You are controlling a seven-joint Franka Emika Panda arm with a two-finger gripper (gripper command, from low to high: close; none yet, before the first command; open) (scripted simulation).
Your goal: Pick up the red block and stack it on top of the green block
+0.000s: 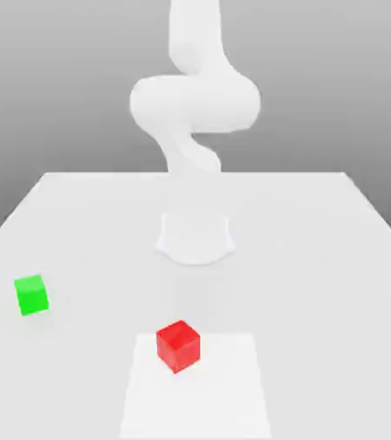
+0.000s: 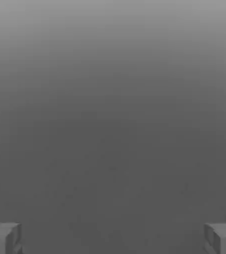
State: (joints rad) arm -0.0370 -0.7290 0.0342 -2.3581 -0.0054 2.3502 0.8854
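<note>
A red block [image 1: 178, 345] sits on the white table, on a paler square patch [image 1: 197, 387] near the front edge. A green block [image 1: 32, 295] rests on the table toward the exterior view's left, well apart from the red one. The white arm [image 1: 194, 103] rises from its round base [image 1: 195, 238] at the table's middle and bends upward out of the picture. In the hand view the gripper [image 2: 113, 238] is open, its two grey fingertips [image 2: 3, 238] far apart, with only plain grey background between them and no block in sight.
The white table [image 1: 319, 258] spreads wide around the arm's base. Its far edge runs behind the base, and its side edges slant outward toward the front.
</note>
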